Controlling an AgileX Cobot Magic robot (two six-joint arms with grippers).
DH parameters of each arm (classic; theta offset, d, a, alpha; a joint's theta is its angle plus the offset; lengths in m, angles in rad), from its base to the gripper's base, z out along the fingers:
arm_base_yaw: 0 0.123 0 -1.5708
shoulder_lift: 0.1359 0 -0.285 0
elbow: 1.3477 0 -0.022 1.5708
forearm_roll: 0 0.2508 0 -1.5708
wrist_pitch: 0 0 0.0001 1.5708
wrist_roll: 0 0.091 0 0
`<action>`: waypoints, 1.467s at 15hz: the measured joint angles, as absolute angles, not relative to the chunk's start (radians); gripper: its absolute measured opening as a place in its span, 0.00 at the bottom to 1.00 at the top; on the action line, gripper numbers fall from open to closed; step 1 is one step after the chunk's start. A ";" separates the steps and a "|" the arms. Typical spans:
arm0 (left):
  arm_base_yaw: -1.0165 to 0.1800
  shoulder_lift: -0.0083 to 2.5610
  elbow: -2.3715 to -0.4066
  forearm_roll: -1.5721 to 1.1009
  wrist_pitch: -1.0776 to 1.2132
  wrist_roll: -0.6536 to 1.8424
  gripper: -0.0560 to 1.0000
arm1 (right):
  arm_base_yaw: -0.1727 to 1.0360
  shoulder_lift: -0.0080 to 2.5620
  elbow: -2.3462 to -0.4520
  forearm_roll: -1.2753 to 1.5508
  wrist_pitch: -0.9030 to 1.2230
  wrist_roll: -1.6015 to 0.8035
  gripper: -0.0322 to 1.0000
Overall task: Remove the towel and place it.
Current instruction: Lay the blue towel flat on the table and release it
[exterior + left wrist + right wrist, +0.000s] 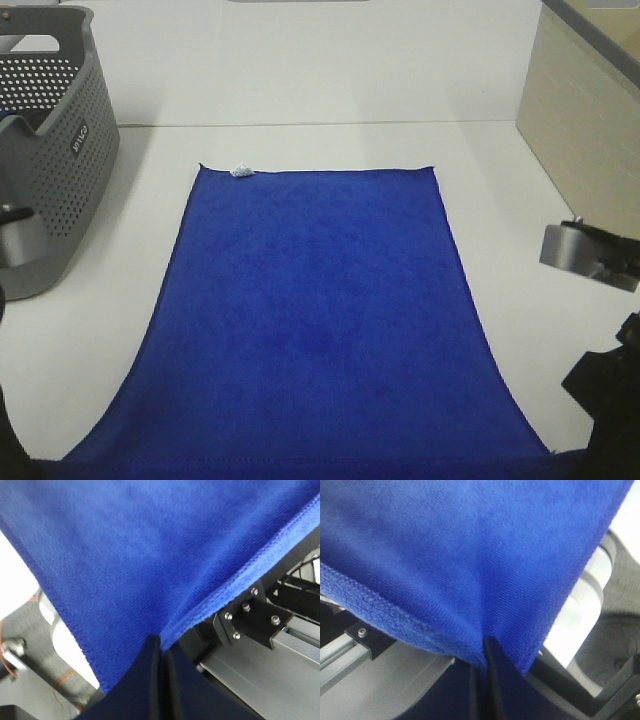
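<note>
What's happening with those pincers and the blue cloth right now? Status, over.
Left pincer and right pincer shut on the towel, near edge. Towel spread flat across the white table. Grey basket stands apart at left; nothing on the towel.

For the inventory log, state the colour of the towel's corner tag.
White tag on the blue towel; best seen in the exterior high view.
</note>
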State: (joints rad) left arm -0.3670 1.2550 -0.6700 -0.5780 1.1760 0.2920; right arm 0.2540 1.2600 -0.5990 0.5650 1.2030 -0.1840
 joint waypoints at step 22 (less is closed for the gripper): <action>-0.366 1.820 -0.674 -0.613 1.073 0.348 0.05 | 0.252 1.871 -0.596 0.624 1.096 -0.348 0.05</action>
